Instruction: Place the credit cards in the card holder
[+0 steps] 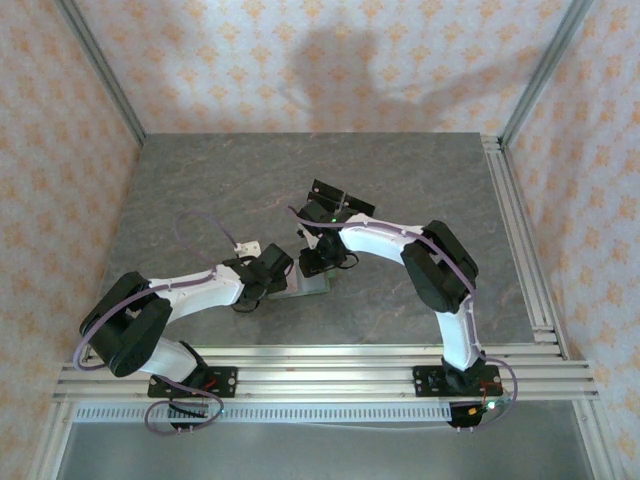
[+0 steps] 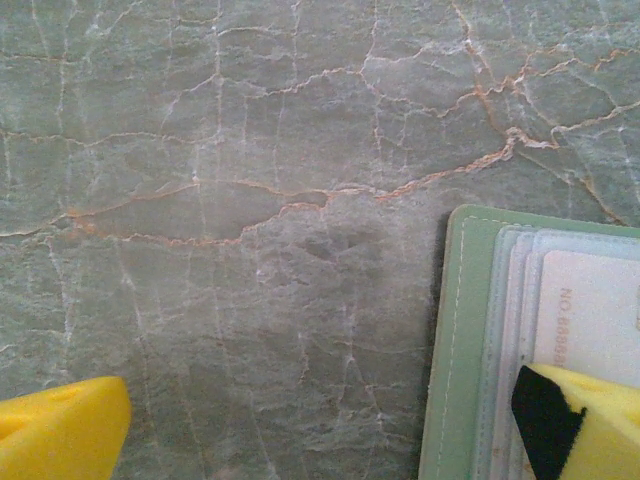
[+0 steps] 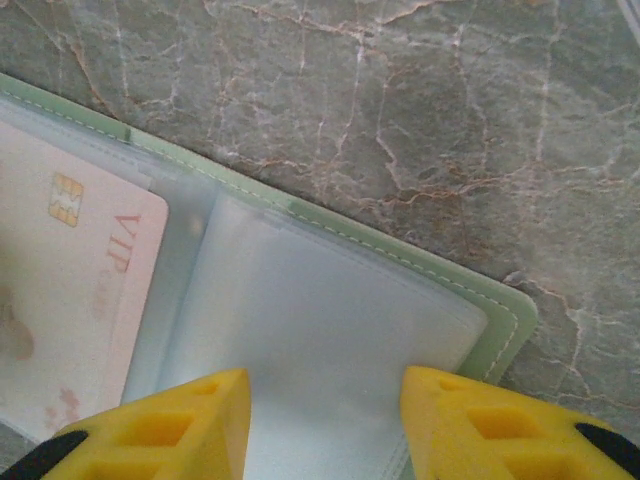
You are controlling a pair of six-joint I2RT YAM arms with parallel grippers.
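1. The surface (image 1: 200, 190) I am working over is a grey-green, stone-look slab crossed by pale and rust-orange veins. Silver metal rails (image 1: 330, 375) run along its near edge and up its right side.
2. The room is a small booth. Its walls (image 1: 200, 60) are papered in pale pink with a repeating orange floral motif.
3. The sage-green, soft, rectangular card holder (image 1: 312, 286) lies opened flat near the middle of the surface, between my two tools. Its clear plastic sleeves (image 3: 330, 330) face up.
4. In the right wrist view, a thin pinkish-beige credit card (image 3: 70, 300) sits in a sleeve, showing a gold chip (image 3: 65, 200) and red letters "VIP".
5. In the left wrist view, a pale card (image 2: 590, 300) in the holder reads "NO" followed by several 8s, and the rest is cut off. I cannot tell whether it is the same card.
6. The left tool (image 2: 320, 435) is spread wide and holds nothing. One yellow fingertip (image 2: 60, 430) is over bare surface and the other over the holder's cards.
7. The right tool (image 3: 325, 420) has its jaws partly apart over a clear sleeve, with nothing gripped between them.
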